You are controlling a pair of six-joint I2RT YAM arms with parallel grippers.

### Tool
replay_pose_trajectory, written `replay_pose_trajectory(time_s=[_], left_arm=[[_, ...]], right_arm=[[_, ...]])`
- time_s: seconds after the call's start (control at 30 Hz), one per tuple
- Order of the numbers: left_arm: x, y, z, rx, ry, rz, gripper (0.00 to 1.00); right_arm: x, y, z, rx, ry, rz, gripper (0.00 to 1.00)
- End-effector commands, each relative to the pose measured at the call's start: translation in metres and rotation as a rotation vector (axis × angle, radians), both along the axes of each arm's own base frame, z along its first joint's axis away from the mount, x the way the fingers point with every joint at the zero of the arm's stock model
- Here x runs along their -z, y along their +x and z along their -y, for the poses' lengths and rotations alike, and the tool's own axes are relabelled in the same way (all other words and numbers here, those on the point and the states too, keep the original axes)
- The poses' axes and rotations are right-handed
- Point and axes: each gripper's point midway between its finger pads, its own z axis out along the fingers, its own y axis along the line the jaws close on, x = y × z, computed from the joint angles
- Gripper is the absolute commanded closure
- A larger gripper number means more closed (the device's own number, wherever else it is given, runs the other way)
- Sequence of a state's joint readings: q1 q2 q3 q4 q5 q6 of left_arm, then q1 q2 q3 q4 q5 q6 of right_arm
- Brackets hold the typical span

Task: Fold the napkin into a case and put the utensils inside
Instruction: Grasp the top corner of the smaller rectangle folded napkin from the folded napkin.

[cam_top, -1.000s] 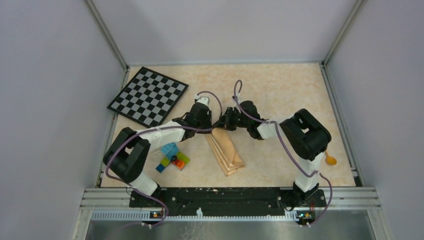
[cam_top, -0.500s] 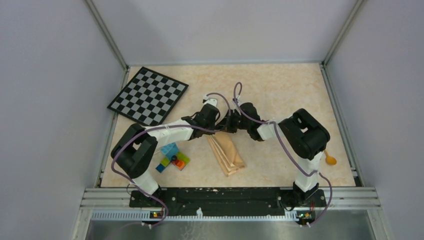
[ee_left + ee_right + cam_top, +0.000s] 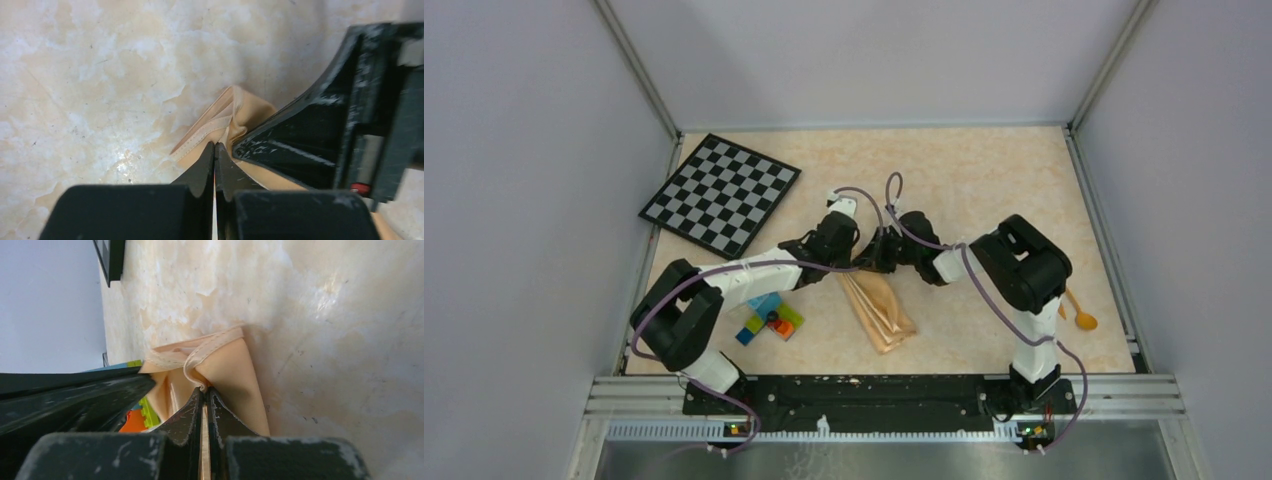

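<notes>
The peach-orange napkin (image 3: pixel 886 316) lies folded as a narrow strip in the middle of the table, slanting toward the near right. Both grippers meet at its far end. My left gripper (image 3: pixel 858 264) is shut, its tips (image 3: pixel 215 146) pinched on the cloth beside the stitched hem (image 3: pixel 207 129). My right gripper (image 3: pixel 876 262) is shut on a raised fold of the napkin (image 3: pixel 235 365), with cloth showing between its jaws (image 3: pixel 205 390). An orange-yellow spoon (image 3: pixel 1084 319) lies at the right edge, partly behind the right arm. Part of another utensil shows beside it.
A black-and-white checkerboard (image 3: pixel 720 190) lies at the far left. A cluster of coloured toy bricks (image 3: pixel 769 315) sits left of the napkin, under the left forearm. Metal rails border the table on both sides.
My left gripper rose a little at the napkin's far end and closed there. The right gripper came down a little, staying shut on the cloth. The napkin's far end now bulges up a little.
</notes>
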State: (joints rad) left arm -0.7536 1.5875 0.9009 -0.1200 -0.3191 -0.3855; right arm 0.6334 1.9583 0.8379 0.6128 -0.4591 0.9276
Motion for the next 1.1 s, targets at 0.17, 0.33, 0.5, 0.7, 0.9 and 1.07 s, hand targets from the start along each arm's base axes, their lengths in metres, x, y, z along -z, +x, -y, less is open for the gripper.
replay_pose_trajectory(time_s=[0.17, 0.33, 0.5, 0.7, 0.9, 1.07], left_arm=[[-0.018, 0.003, 0.019, 0.009, -0.139, 0.045, 1.0], [-0.011, -0.002, 0.006, -0.022, -0.125, 0.043, 1.0], [-0.014, -0.003, 0.004, -0.031, -0.131, 0.05, 1.0], [-0.015, -0.002, 0.004, -0.03, -0.131, 0.054, 1.0], [-0.016, -0.003, 0.004, -0.027, -0.13, 0.054, 1.0], [-0.017, -0.003, 0.005, -0.018, -0.134, 0.055, 1.0]], right_arm=[[-0.018, 0.004, -0.039, -0.073, 0.108, 0.051, 0.95], [-0.03, 0.0, -0.033, -0.094, 0.15, 0.062, 0.84], [-0.032, -0.004, -0.019, -0.073, 0.202, 0.042, 0.74], [-0.034, -0.01, -0.013, -0.075, 0.206, 0.048, 0.69], [-0.032, -0.011, -0.009, -0.064, 0.205, 0.043, 0.67], [-0.03, -0.007, -0.008, -0.049, 0.206, 0.044, 0.78]])
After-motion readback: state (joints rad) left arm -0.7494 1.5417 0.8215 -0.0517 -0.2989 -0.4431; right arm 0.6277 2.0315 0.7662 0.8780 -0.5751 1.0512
